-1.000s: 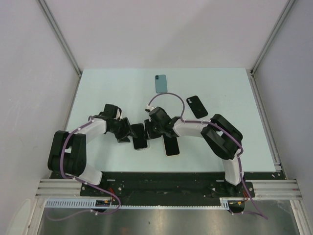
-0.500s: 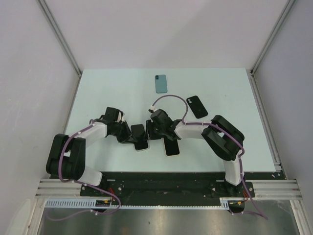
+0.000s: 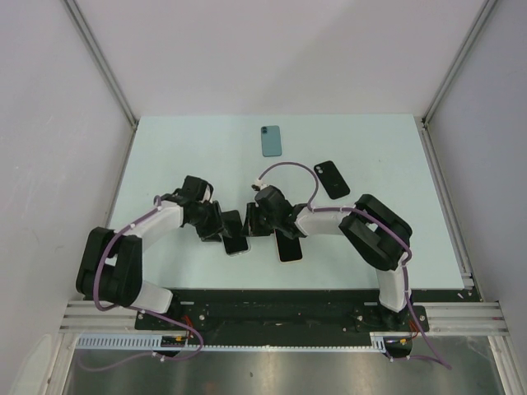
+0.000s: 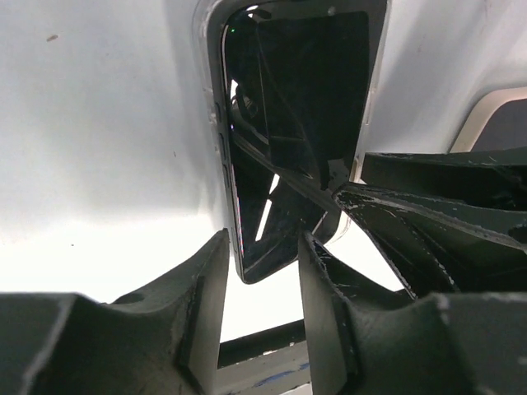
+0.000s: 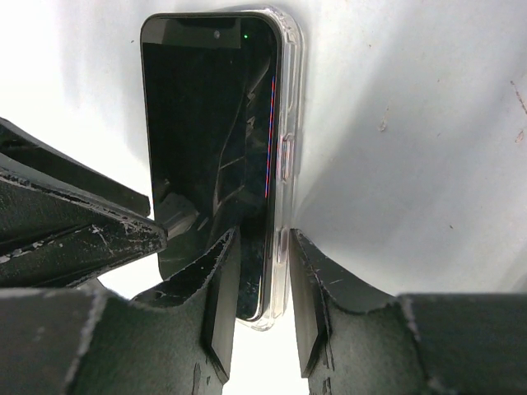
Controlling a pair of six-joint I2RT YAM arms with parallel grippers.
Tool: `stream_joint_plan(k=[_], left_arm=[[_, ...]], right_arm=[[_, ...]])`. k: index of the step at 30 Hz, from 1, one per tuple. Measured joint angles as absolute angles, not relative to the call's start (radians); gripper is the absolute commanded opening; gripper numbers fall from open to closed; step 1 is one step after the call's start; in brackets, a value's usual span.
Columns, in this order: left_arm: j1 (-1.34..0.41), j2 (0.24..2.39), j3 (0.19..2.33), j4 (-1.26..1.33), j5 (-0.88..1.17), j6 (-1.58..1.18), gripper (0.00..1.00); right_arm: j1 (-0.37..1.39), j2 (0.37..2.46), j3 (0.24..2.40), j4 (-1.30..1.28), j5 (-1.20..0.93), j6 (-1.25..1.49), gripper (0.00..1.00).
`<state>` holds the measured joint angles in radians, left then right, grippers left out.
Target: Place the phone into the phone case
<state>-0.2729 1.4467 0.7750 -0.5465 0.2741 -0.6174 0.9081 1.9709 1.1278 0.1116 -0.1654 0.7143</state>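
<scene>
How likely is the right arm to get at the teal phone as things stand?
Likely yes: the teal phone lies alone on the table beyond it. But the right gripper is down on the clear-cased phone and must lift first.

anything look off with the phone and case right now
The phone looks not fully seated in the clear phone case: in the right wrist view the case wall shows wide along one long edge, as if that side is raised. The left gripper and right gripper straddle its edges.
</scene>
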Motion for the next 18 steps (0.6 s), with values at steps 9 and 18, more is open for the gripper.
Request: stream_joint_plan(k=[9,18], left_arm=[[-0.273,1.448,0.751,-0.502,0.31,-0.625,0.12],[-0.273,1.459,0.662,-0.343,0.459,-0.683,0.11]], right_arm=[[0.909,1.969,1.121,0.118,-0.167,0.722,0.35],[0.911,1.966,1.108,0.141,-0.176,0.743,0.35]])
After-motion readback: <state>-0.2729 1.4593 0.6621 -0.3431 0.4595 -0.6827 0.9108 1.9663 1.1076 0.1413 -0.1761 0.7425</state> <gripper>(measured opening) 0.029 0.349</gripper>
